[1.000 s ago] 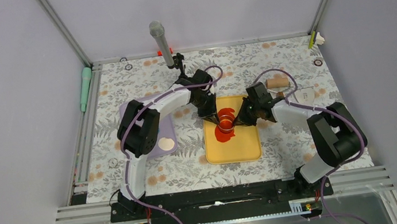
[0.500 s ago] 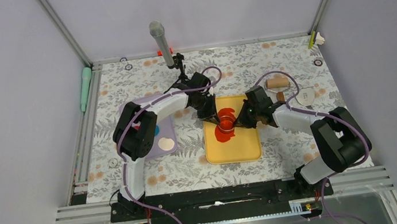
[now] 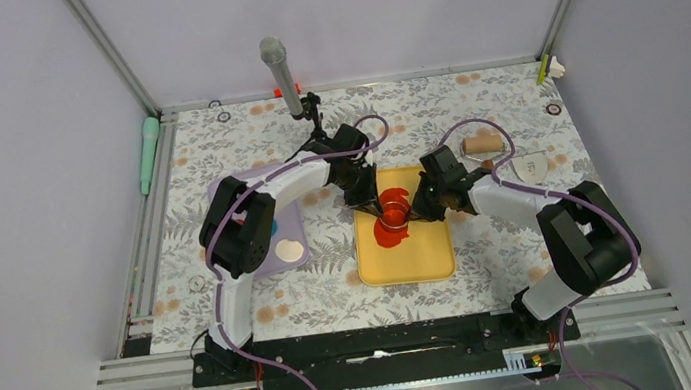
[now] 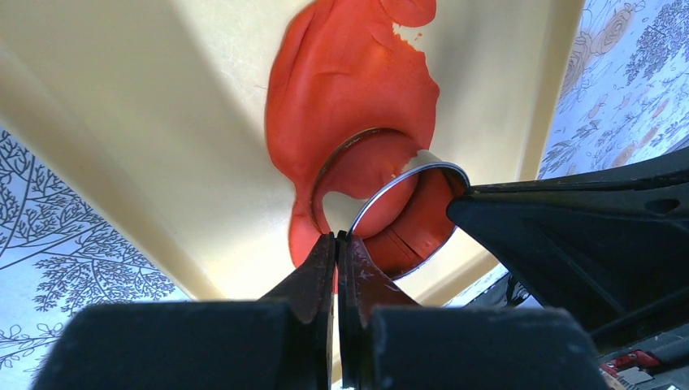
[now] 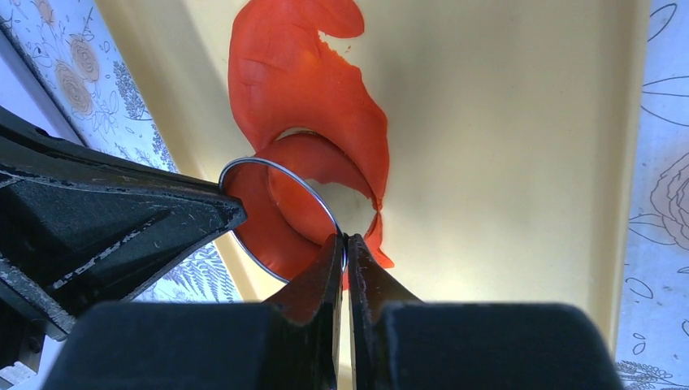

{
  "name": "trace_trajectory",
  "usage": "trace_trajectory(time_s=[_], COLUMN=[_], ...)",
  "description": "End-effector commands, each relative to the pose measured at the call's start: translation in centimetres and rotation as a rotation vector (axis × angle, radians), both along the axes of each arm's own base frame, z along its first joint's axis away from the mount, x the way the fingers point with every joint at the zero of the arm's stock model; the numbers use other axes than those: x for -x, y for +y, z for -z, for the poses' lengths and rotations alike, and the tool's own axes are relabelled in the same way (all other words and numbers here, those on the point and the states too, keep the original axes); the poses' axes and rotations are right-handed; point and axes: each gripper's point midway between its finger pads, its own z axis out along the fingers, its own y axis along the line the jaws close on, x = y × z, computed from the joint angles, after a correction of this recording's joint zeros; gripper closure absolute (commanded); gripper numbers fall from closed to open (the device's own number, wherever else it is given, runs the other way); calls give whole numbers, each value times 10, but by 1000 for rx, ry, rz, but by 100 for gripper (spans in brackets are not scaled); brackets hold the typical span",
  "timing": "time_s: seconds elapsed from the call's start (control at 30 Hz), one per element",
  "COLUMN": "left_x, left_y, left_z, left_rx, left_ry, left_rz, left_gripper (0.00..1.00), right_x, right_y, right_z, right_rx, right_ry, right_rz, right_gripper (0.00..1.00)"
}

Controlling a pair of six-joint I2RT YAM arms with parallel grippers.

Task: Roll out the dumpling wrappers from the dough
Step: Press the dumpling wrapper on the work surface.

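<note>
A flattened sheet of red dough [image 3: 390,233] [image 4: 349,81] [image 5: 284,73] lies on the yellow tray [image 3: 411,262]. Pressed into the dough stands a metal ring cutter [image 3: 393,212] [image 4: 410,207] [image 5: 272,215], its inside showing red. My left gripper [image 4: 335,237] [image 3: 370,202] is shut on one side of the rim. On the opposite side, my right gripper [image 5: 342,240] [image 3: 417,208] is shut on the rim too. Below the rim, the cutter's round lower edge stands in the sheet.
A purple mat [image 3: 290,224] left of the tray holds a cream disc [image 3: 290,252] and a blue one [image 3: 271,228]. A wooden rolling pin [image 3: 483,143] and a white piece [image 3: 529,167] lie at the right. A microphone [image 3: 279,73] stands behind; a green tool [image 3: 148,150] lies at the left edge.
Both arms have shifted their elbows slightly, the grippers staying in place. The ring cutter stays in the dough, both grips unchanged.
</note>
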Motion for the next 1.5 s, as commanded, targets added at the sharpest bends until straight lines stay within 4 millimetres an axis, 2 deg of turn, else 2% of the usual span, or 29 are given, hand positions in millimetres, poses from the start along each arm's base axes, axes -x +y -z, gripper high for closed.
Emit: trace_trajectory(time_s=[0.0,0.1,0.23,0.43,0.63,0.9,1.1,1.47], left_x=[42,38,34,28,20,14,10,9], left_y=[75,71,64,61,61,49,39,33], left_z=[87,81,74,66,54,34,17,-4], left_rx=[-402,-384,-357,-345,-353,-294,-243,-195], left_ry=[120,107,91,61,25,-1,-25,-51], left_rz=[48,49,65,65,71,84,94,89], left_gripper=[99,93,92,91,90,78,77,76], right_x=[15,13,6,-4,-12,-12,-8,-12], right_y=[-21,-19,-17,-12,-8,-7,-10,-11], right_z=[12,5,-4,-13,-24,-32,-31,-36], right_rx=[127,112,104,89,74,68,73,74], right_ry=[72,56,26,3,-24,-41,-41,-60], right_rz=[1,3,9,13,18,3,5,13], right_gripper=[96,94,93,81,81,80,80,80])
